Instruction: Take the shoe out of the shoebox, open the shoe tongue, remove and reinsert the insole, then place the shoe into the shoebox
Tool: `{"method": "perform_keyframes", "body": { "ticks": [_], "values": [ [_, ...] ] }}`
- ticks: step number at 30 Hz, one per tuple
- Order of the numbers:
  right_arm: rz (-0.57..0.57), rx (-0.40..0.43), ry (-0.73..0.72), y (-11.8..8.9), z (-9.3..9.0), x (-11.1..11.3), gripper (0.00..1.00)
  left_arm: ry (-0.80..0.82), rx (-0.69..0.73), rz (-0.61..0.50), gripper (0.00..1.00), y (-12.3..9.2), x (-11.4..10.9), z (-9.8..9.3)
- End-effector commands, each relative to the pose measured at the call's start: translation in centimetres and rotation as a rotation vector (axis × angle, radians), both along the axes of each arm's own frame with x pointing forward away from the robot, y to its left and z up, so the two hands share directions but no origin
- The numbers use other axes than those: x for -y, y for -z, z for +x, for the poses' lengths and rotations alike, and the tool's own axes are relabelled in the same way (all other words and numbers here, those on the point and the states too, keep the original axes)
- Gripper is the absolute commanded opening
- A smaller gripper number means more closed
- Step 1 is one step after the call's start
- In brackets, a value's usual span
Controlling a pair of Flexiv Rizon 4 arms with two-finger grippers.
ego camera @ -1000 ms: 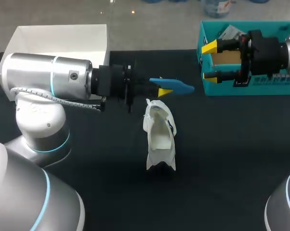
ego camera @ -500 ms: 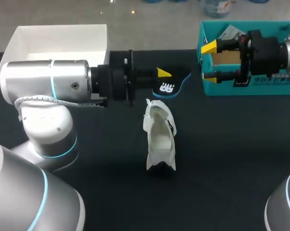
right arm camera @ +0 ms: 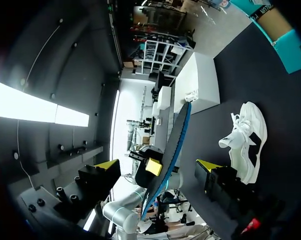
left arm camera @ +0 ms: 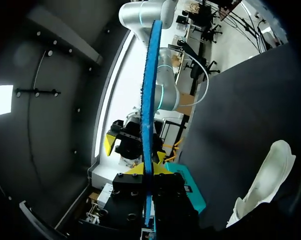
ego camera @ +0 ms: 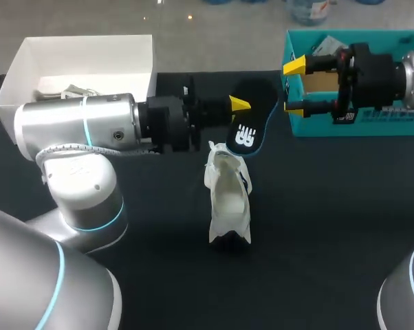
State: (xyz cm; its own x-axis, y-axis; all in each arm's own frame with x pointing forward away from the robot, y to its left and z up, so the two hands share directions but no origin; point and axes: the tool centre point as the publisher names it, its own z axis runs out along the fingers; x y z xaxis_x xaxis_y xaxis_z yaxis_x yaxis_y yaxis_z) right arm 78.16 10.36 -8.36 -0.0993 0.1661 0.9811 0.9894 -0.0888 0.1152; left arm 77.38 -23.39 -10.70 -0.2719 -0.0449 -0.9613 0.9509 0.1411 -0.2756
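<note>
At the far left sits a white, straight-walled open box [ego camera: 83, 58] on the matte black table [ego camera: 331, 227]. The left arm [ego camera: 76, 127], smooth brushed metal, comes across in front of it, and the left gripper [ego camera: 238, 104] is clamped on the insole [ego camera: 252, 127], held in the air just beside the far end of the shoe [ego camera: 227, 196]. From above the insole is a flat, foot-shaped pad, black-faced with a white mark and a blue rim; the left wrist view only gets it edge-on, a thin blue strip between the fingers. The shoe is white and soft-looking, out on the cloth with its pale lining showing; only the right wrist view catches its laces and black side panels. The right gripper [ego camera: 294, 86] hangs spread wide, holding nothing, by the near-left corner of the teal cardboard shoebox [ego camera: 358, 120]
</note>
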Motion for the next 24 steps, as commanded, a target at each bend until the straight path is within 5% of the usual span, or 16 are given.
{"method": "perform_keyframes", "body": {
  "ticks": [1,6,10,24],
  "values": [
    [-0.004,-0.004,-0.004,0.2,0.3,-0.9,1.00,-0.004,0.022,0.025,0.00,-0.7,-0.3,0.0],
    [-0.004,-0.009,-0.006,0.3,0.5,-1.4,0.85,-0.001,0.057,0.035,0.00,-1.4,-0.3,0.3],
    [0.006,-0.004,0.004,0.2,0.6,-1.6,0.50,-0.007,0.077,0.032,0.00,-1.7,-0.2,0.7],
    [0.025,-0.016,-0.007,0.6,1.2,-3.2,0.40,-0.037,0.155,0.037,0.00,-0.8,1.1,1.8]
  ]
}}
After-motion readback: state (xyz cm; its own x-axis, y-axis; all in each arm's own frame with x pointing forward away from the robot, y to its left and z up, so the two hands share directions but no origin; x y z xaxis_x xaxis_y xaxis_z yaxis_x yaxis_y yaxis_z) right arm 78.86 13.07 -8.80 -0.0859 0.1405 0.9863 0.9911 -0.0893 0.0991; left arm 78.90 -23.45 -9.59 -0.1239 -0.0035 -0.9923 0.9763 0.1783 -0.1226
